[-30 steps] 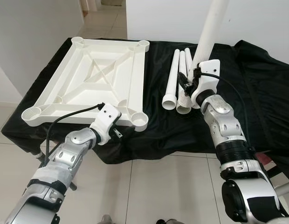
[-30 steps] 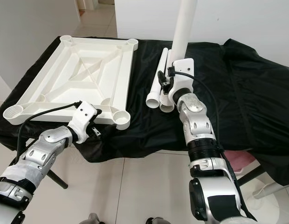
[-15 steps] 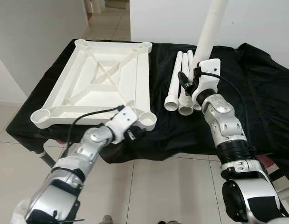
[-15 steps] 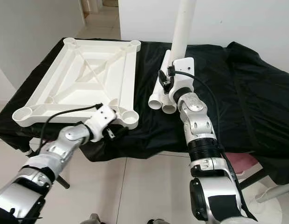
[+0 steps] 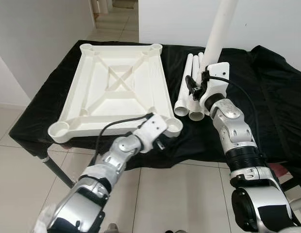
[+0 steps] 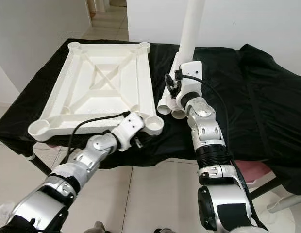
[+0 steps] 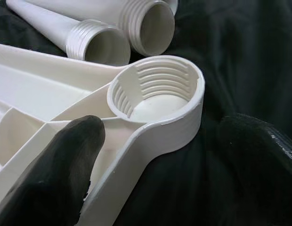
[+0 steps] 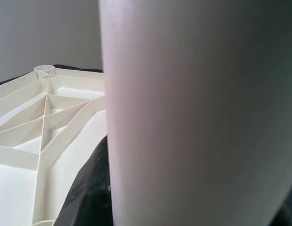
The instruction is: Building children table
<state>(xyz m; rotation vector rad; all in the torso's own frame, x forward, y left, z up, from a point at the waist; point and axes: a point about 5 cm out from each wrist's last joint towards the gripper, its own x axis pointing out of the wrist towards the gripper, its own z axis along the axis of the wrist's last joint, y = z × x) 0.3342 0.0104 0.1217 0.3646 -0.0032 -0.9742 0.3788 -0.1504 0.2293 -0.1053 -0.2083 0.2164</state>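
A white plastic table top point(image 5: 99, 82) lies upside down on the black cloth, ribs facing up. My left gripper point(image 5: 158, 141) is open around its front rim beside the near right corner. In the left wrist view one black finger point(image 7: 66, 169) rests inside the rim next to the threaded socket point(image 7: 155, 89). My right gripper point(image 5: 199, 86) is shut on a white leg tube point(image 5: 219, 24) that stands upright over the cloth; this leg point(image 8: 193, 113) is very close in the right wrist view. Three more legs point(image 5: 185, 87) lie side by side just right of the table top.
The black cloth point(image 5: 267, 82) drapes over a low table and hangs past its front edge. Tiled floor point(image 5: 179, 194) lies in front. A dark support leg point(image 5: 58, 170) shows under the left front. White walls stand behind and at left.
The table top has slid right across the cloth with my left gripper on its front rim, closing toward the lying legs. The right arm keeps the leg upright in place.
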